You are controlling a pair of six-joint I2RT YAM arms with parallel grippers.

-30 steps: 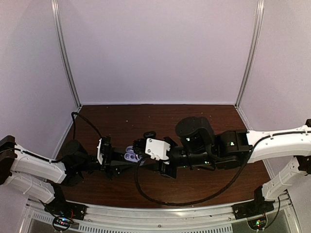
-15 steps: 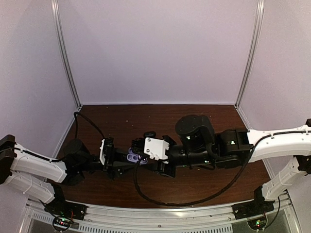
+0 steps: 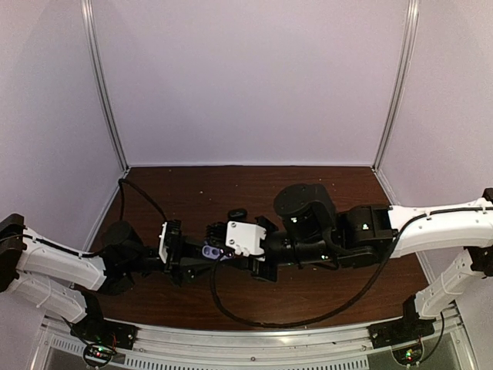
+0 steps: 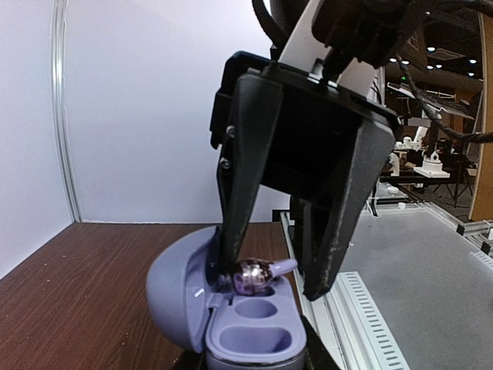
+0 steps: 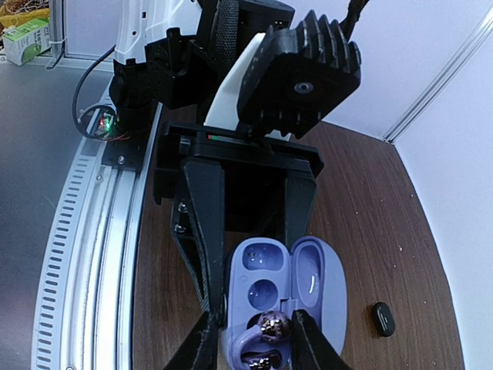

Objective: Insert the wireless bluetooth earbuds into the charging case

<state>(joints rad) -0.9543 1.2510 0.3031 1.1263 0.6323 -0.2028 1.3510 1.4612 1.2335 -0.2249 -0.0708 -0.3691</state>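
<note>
The charging case point(image 4: 250, 339) is open, its lid point(image 4: 176, 289) swung to the left, and it is clamped in my left gripper point(image 4: 254, 362). In the top view it sits at table centre point(image 3: 209, 250). One glossy purple earbud point(image 4: 254, 276) lies tilted on the far well, its wing tip pointing right. My right gripper point(image 4: 271, 284) hangs over it, jaws apart. One finger point(image 4: 235, 231) touches the bud and the other stands clear. In the right wrist view the bud point(image 5: 273, 325) lies between the fingertips. A glossy patch point(image 5: 266, 358) lies below it; I cannot tell if it is the other earbud.
A small black oval object point(image 5: 383, 318) lies on the brown table point(image 5: 362, 216) right of the case. The metal rail point(image 5: 92, 254) runs along the table's near edge. Both arms meet at the middle of the table point(image 3: 308, 301), with a black cable point(image 3: 254, 316) looping in front.
The left gripper with the case has shifted slightly right and the right gripper slightly left, so the two have drawn closer over the case.
</note>
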